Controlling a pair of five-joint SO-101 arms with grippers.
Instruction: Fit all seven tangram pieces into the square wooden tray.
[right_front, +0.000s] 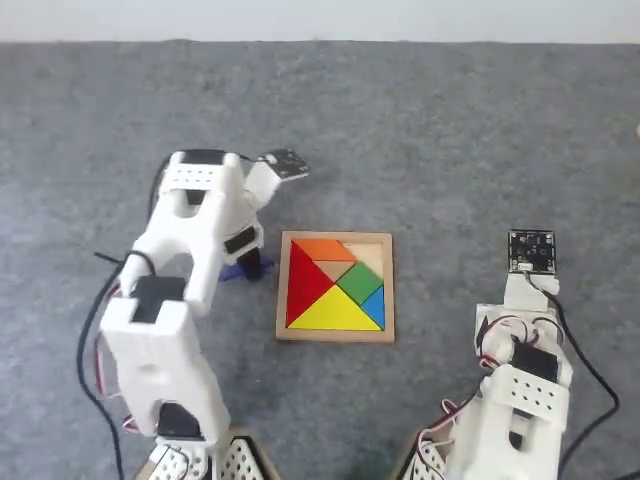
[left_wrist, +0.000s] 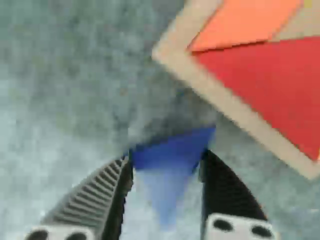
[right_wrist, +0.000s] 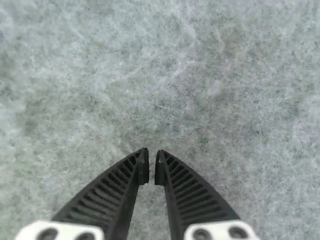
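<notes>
Tray (right_front: 335, 336) sits between the two arms, and it's holding an orange parallelogram (right_front: 322, 249), red triangle (right_front: 305, 285), yellow triangle (right_front: 335, 313), green square (right_front: 359, 281) and light blue triangle (right_front: 374, 303). A pale wood-coloured patch (right_front: 368, 256) shows in the corner away from the left pincer (left_wrist: 166, 157). That pincer is closing around a dark blue triangle (left_wrist: 172, 147) over the grey carpet (right_wrist: 150, 75), with the tray's corner just beyond its tips. The right pincer (right_wrist: 151, 167) is pressed together on nothing, over carpet, well apart from the tray.
</notes>
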